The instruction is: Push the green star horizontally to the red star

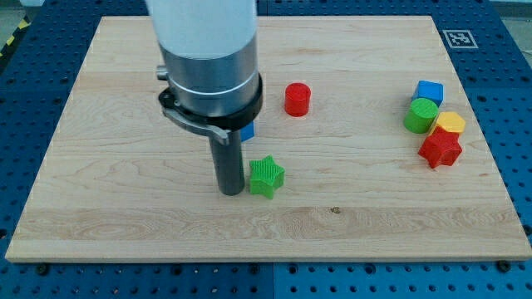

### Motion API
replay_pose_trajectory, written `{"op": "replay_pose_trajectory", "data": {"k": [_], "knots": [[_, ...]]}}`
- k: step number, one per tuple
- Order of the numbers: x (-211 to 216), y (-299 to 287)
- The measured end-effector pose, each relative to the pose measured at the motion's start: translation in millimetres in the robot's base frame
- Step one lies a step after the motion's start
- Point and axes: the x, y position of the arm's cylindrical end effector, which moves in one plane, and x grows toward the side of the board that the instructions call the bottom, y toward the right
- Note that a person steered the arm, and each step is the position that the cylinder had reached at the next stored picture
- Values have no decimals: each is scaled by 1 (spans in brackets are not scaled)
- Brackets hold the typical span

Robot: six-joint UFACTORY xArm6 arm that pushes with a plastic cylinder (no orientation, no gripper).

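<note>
Wooden board (pixel 349 224): largest item, bearing all the blocks. Arm: no jaws to report, only a dark rod; my tip (pixel 230 192) sits just left of the green star (pixel 267 176), near-touching. Red star (pixel 440 149): far right, among a green cylinder (pixel 421 115), yellow block (pixel 450 124) and blue block (pixel 429 90). Red cylinder (pixel 298 99): mid-board. Step judged: push beginning; next calls for a straight rightward shove.

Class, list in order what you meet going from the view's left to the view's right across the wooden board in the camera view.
My tip → green star → red cylinder → green cylinder → red star. The other blocks overlap in order, so I leave them out.
</note>
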Motion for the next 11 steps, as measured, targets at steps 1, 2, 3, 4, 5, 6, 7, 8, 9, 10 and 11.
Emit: {"op": "replay_pose_trajectory", "data": {"k": [1,2,3,4,5,6,7,8,9,10,11], "knots": [[0,14],[0,32],[0,60],[0,93],[0,125],[0,148],[0,159],[0,164],[0,166],[-1,166],[-16,166]]}}
